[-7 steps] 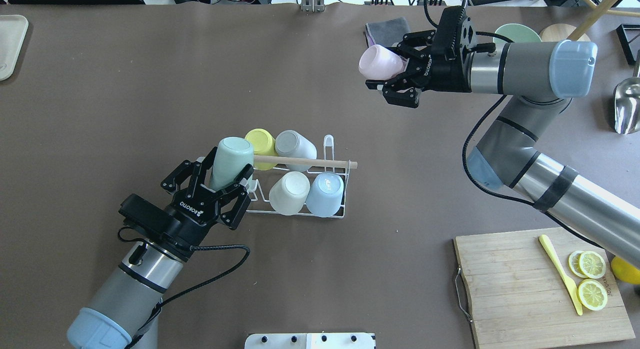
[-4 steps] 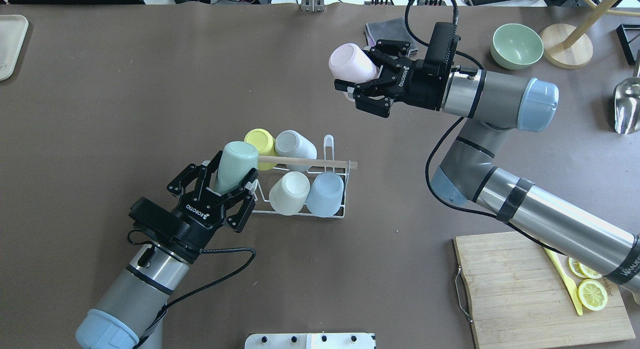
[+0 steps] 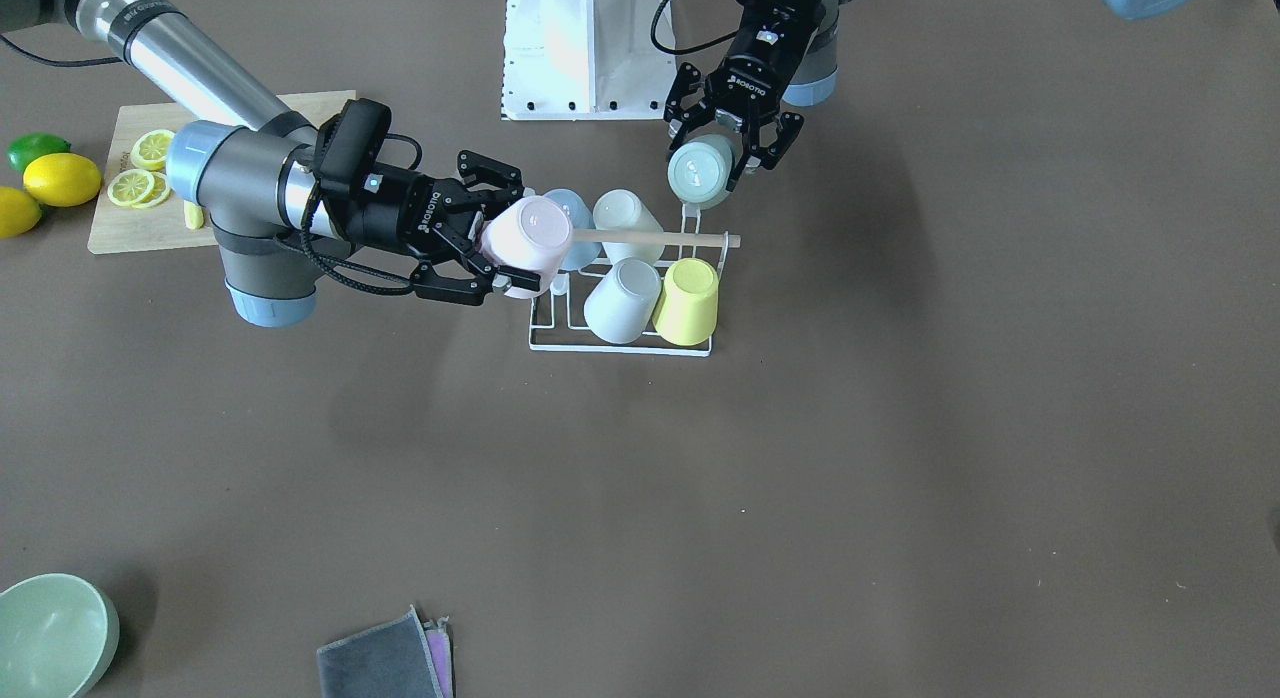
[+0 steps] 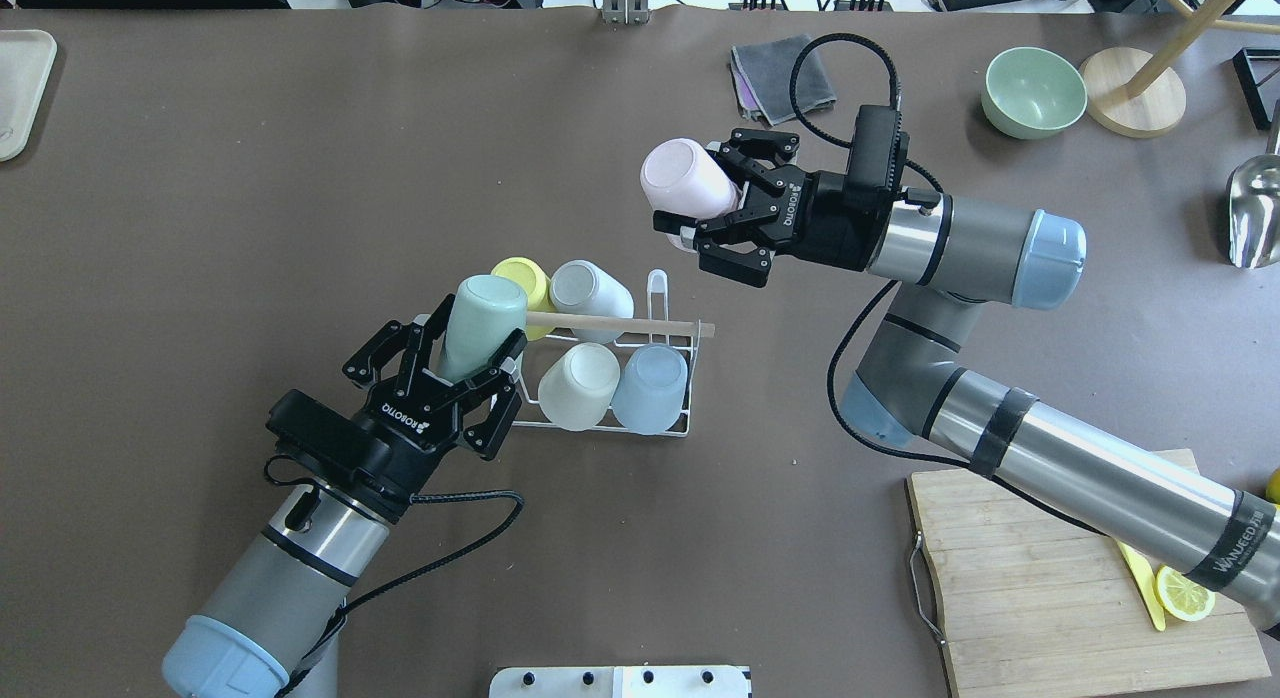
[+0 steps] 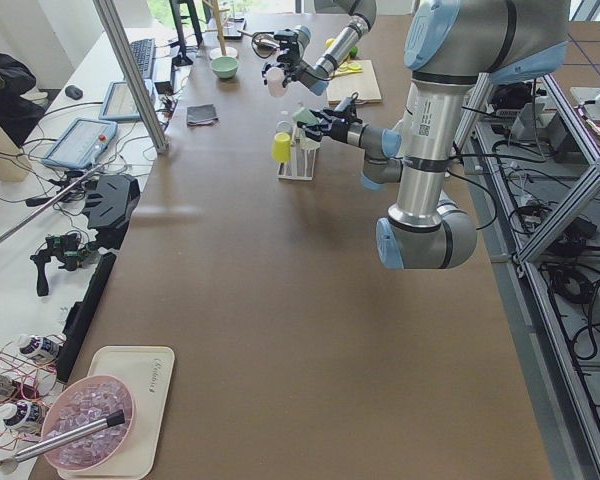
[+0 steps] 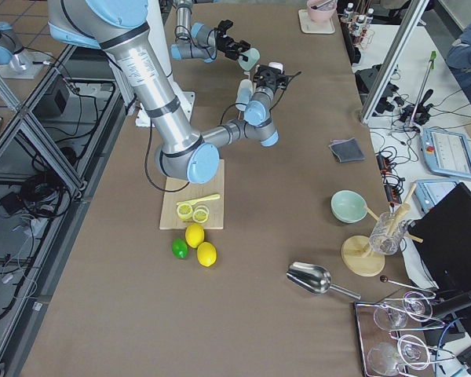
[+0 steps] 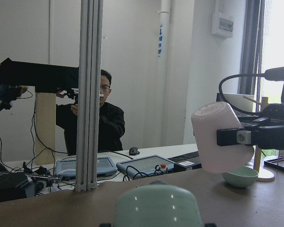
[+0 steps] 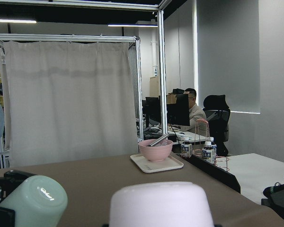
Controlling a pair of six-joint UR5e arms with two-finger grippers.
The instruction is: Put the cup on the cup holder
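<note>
The cup holder, a white wire rack with a wooden rod across its top, stands mid-table and carries yellow, grey, cream and light blue cups. My left gripper is shut on a mint green cup, tilted bottom-up at the rack's left end. My right gripper is shut on a pink cup, held bottom-up in the air beyond the rack's right end. In the front view the pink cup overlaps the rod's end and the mint cup hangs by the other end.
A wooden cutting board with a lemon slice and a yellow knife lies at the front right. A green bowl, a wooden stand base, a metal scoop and a grey cloth sit along the far side. A tray is at the far left.
My right arm has carried the pink cup left and toward the rack. My left gripper with the mint cup has edged slightly right and forward along the rack's end.
</note>
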